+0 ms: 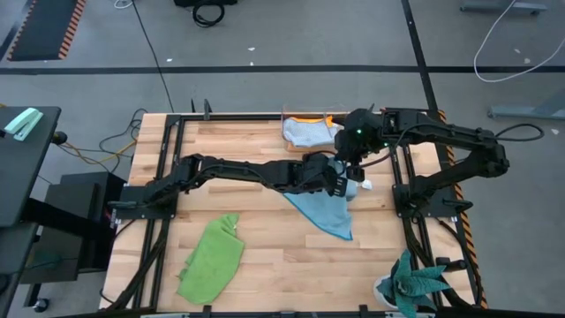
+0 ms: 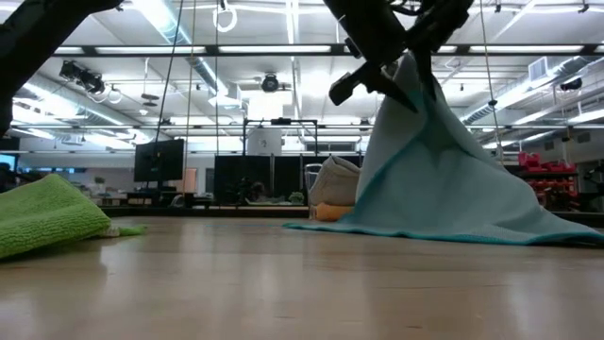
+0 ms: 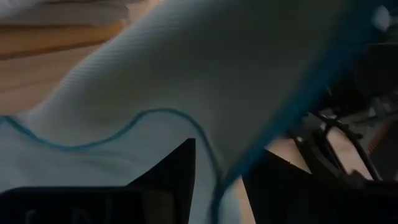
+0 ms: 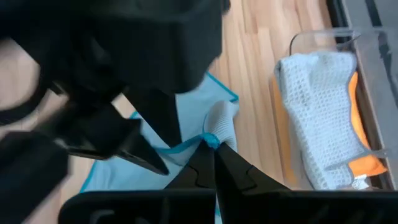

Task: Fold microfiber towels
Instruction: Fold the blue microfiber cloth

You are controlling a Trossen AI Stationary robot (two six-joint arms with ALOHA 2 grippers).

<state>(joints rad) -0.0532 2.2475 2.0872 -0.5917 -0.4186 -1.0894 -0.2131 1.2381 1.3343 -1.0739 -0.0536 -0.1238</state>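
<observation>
A light blue towel hangs from dark fingers near the top of the picture, pinched high at one corner and spreading down in a tent shape until its teal-edged hem lies on the wooden worktop. Just behind its left side sits a pale grey towel over a strip of orange cloth. Well apart at the left edge, a lime green towel lies rumpled on the worktop.

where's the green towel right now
In the high view the lime green towel lies crumpled at the table's near left, away from the light blue towel.
</observation>
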